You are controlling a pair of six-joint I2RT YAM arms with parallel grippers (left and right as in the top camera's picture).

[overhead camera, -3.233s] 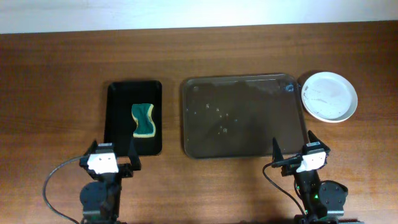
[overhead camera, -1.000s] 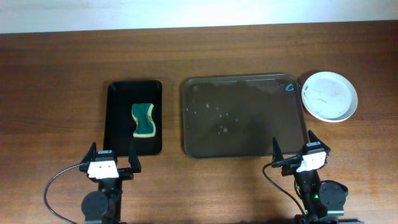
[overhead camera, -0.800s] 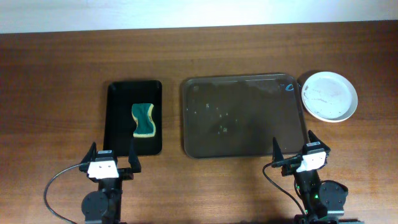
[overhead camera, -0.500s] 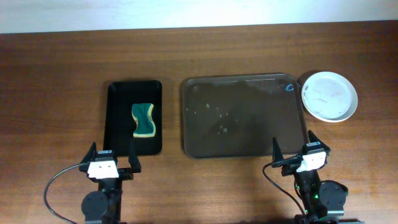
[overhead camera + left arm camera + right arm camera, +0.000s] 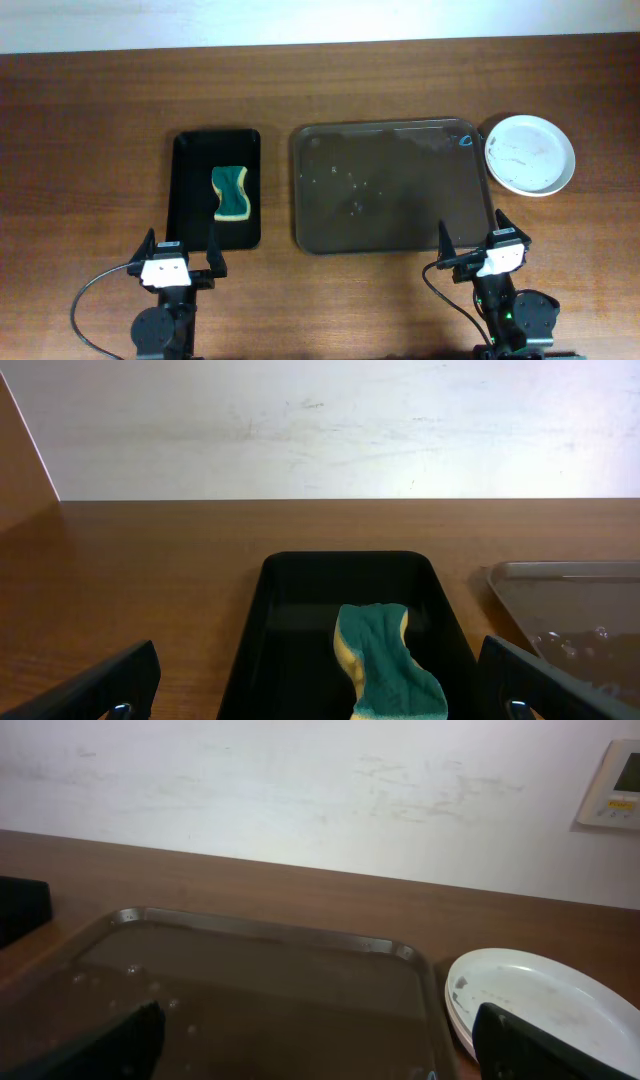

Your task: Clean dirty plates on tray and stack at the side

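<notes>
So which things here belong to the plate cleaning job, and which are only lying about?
Job: brown tray, holding only droplets; plates, stacked at its right; sponge, probably for wiping.
Lying about: black tray under the sponge; wall panel.

The reddish-brown wood-grain worktop (image 5: 100, 120) runs in fine horizontal streaks. The large dark brown rectangular tray (image 5: 400, 215) is speckled with pale glinting droplets. At its 2 o'clock, the round white plates (image 5: 530, 155) bear faint grey streaky marks. At its 9 o'clock, the small glossy black rectangular tray (image 5: 190, 200) holds a wavy sponge (image 5: 231, 194), teal-green on top and yellow beneath. The plain wall (image 5: 320, 420) is off-white.
</notes>
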